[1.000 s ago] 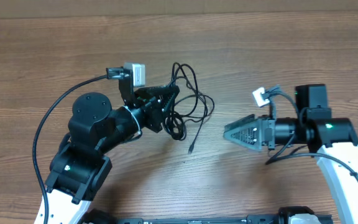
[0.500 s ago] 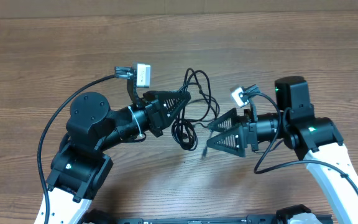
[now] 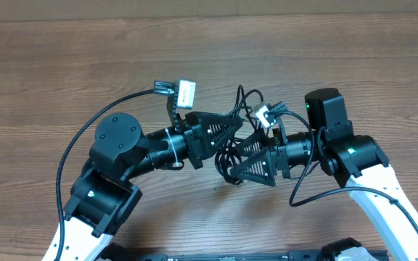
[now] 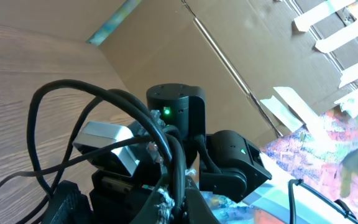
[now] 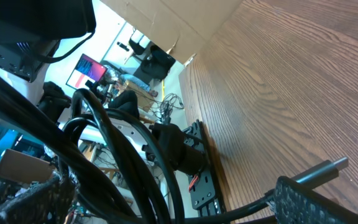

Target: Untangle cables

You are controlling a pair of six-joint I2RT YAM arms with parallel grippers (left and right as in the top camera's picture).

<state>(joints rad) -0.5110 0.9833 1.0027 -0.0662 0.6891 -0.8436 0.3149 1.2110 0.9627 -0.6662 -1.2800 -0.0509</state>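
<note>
The cables (image 3: 240,94) are a bundle of thin black loops hanging between the two arms above the table's middle. My left gripper (image 3: 235,129) points right and is shut on a strand of them; in the left wrist view the cables (image 4: 61,102) rise from between its fingers (image 4: 194,205). My right gripper (image 3: 238,161) faces left and stands open, its jaws on either side of the lower loops without closing on them. The right wrist view shows the cables (image 5: 126,165) thick between its fingers (image 5: 319,202), with a silvery plug end (image 5: 328,169) beside one finger.
Wood-grain table (image 3: 64,65) spreads all round the arms. A cardboard wall (image 4: 185,56) stands along the far edge. The right arm's body (image 4: 176,115) is close in front of the left wrist camera. Each arm's own thick black wire (image 3: 85,134) loops beside it.
Both arms have closed in on each other. The left gripper carried the cables to the right; the open right gripper swept left and now straddles the hanging loops.
</note>
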